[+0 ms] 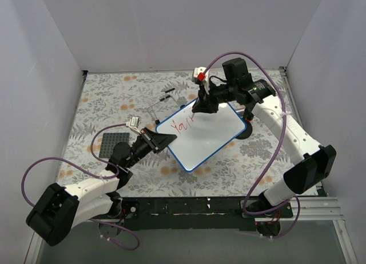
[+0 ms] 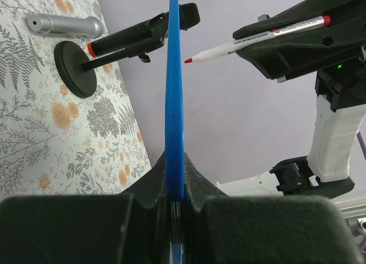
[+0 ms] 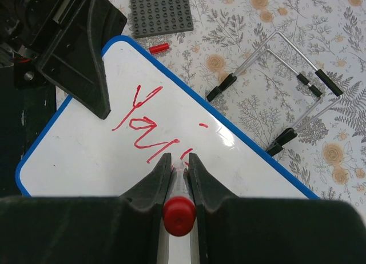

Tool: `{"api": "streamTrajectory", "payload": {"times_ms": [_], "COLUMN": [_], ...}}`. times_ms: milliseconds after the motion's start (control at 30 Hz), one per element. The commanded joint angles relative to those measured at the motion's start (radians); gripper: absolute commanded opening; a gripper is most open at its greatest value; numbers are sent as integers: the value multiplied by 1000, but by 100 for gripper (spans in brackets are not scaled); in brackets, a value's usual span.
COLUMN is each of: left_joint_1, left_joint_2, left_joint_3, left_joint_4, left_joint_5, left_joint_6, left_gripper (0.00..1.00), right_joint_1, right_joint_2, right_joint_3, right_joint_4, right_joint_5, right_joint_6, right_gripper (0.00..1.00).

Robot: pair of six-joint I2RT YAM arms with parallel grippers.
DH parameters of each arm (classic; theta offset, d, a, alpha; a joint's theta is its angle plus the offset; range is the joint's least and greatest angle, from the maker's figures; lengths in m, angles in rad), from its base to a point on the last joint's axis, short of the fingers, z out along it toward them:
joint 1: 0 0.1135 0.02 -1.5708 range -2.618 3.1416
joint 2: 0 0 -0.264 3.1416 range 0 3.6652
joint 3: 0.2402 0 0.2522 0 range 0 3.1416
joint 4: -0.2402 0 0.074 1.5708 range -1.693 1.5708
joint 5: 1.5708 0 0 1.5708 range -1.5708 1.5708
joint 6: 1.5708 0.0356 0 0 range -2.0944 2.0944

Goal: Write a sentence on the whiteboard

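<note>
The whiteboard (image 1: 213, 139), white with a blue rim, is held up diagonally above mid-table. My left gripper (image 1: 163, 139) is shut on its near-left edge. In the left wrist view the rim (image 2: 174, 104) runs edge-on out of my left gripper (image 2: 176, 187). Red writing (image 3: 143, 124), the start of the sentence, reads roughly "Yari" on the whiteboard (image 3: 74, 161). My right gripper (image 3: 179, 161) is shut on a red marker (image 3: 179, 210), which points down at the last stroke. From above, the right gripper (image 1: 201, 107) stands over the board's far corner. The marker tip (image 2: 187, 60) sits right beside the board face.
A dark grey studded plate (image 1: 111, 144) lies left of the board, also in the right wrist view (image 3: 160, 12). A wire stand (image 1: 163, 107) rests behind the board. A small red cap (image 3: 158, 47), a black disc base (image 2: 77, 70) and a silver cylinder (image 2: 63, 26) lie nearby. White walls enclose the table.
</note>
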Motion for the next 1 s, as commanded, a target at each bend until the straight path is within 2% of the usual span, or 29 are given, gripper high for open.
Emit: {"api": "streamTrajectory", "payload": {"times_ms": [0,967], "left_joint_1": [-4,-4], "left_joint_2": [-34,-32], "left_joint_3": [17,17], "left_joint_4": [117,122], "left_joint_5": [-8,-6], "left_joint_6": [-17,-17], "left_gripper": [0,0], "right_joint_1": [-3,-13], "right_joint_2": [-48,-13], "right_joint_3": [2,10], "right_joint_4": [15,21], "right_joint_5": [-1,162], "right_joint_6": [-4,4], "right_gripper": [1,1]}}
